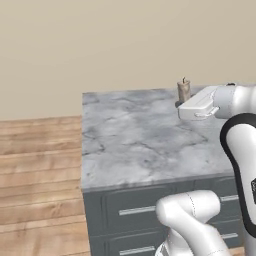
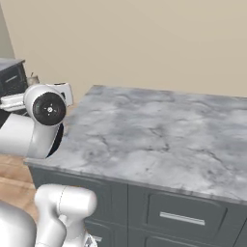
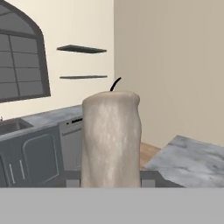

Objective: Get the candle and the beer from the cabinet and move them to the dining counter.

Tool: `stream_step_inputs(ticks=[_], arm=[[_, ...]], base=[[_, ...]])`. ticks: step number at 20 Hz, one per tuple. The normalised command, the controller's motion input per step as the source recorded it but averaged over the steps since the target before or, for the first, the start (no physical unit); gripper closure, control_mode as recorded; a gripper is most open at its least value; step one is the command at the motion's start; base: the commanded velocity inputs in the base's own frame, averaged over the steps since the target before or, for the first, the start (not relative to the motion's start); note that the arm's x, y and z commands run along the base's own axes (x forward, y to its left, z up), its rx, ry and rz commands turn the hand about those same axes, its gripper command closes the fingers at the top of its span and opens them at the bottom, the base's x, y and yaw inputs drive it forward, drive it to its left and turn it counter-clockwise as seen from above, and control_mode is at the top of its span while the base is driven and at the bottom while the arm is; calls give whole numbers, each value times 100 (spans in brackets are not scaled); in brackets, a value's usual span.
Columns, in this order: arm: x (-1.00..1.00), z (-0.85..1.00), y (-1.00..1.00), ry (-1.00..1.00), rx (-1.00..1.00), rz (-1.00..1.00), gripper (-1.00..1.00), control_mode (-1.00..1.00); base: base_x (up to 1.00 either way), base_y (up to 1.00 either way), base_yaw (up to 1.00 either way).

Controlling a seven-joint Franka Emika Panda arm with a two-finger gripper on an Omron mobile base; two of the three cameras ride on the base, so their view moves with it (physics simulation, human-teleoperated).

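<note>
Your white arm (image 1: 239,150) is rising from the near right and reaching across toward the far right, its wrist lying roughly level. The gripper (image 1: 183,101) is clamping its fingers on the candle (image 1: 184,91), holding it upright at the far end of the hand.

candle (image 3: 111,140): matt, waxy, lumpy beige. island top (image 1: 135,145): smooth veined marble. drawers (image 2: 183,212): matt grey, metal bar handles. floor (image 1: 35,170): wood planks.
</note>
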Motion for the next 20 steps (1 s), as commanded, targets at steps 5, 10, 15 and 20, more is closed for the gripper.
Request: stream_step_inputs(ticks=[5,10,15,20], arm=[[0,0,0,0,0,0,100,100],[0,0,0,0,0,0,100,100],[0,0,0,0,0,0,100,100],[0,0,0,0,0,0,100,100]], base=[[67,-30,0],[25,-6,0],[0,0,0],[0,0,0]])
